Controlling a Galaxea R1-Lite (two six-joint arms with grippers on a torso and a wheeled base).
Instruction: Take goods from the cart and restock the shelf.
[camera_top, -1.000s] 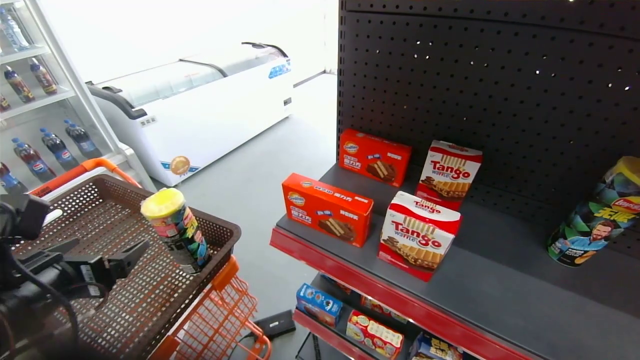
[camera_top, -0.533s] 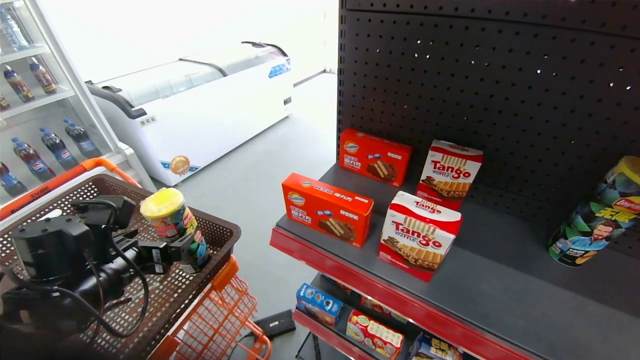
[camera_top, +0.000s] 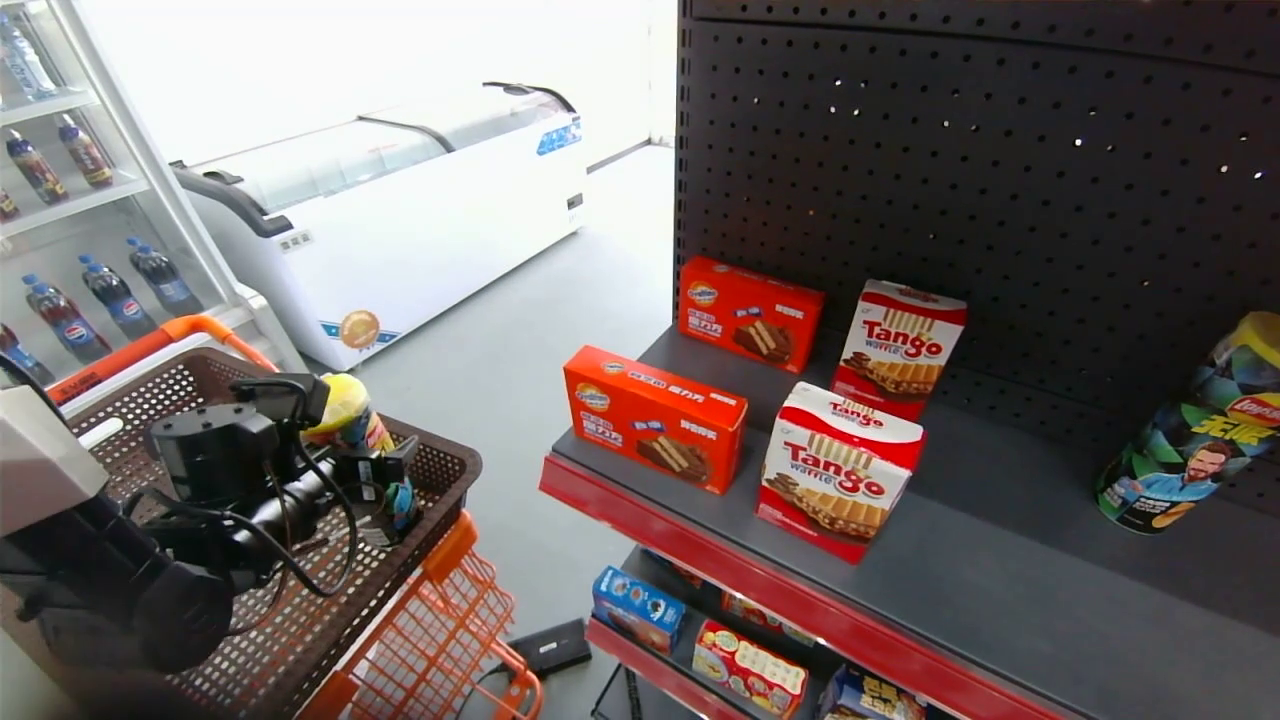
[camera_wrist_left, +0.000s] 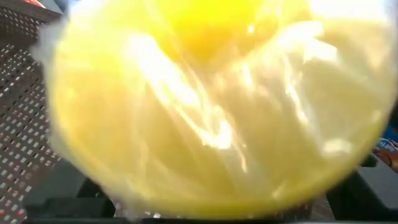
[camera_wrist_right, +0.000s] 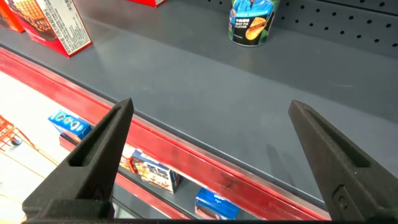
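A tall snack can (camera_top: 345, 410) with a yellow lid (camera_wrist_left: 211, 99) stands upright in the brown perforated basket (camera_top: 445, 462) on the orange cart (camera_top: 430, 620). My left gripper (camera_top: 375, 470) is open and down in the basket, a finger (camera_wrist_left: 59, 193) on each side of the can, around its middle. My right gripper (camera_wrist_right: 217, 168) is open with nothing between its fingers (camera_wrist_right: 93, 162), over the front edge of the grey shelf (camera_wrist_right: 217, 81). On the shelf (camera_top: 1000, 570) stand two orange boxes (camera_top: 655, 418), two red and white wafer boxes (camera_top: 838, 470) and a similar can (camera_top: 1190, 430).
The shelf has bare room between the wafer boxes and the can (camera_wrist_right: 252, 22) at its right. A lower shelf holds more packets (camera_top: 750, 665). A white chest freezer (camera_top: 400, 220) and a drinks fridge (camera_top: 70, 200) stand behind the cart. A black pegboard (camera_top: 950, 150) backs the shelf.
My left arm has come forward across the basket, and its fingers, which were short of the can, are now on either side of it. The goods on the shelf have not moved.
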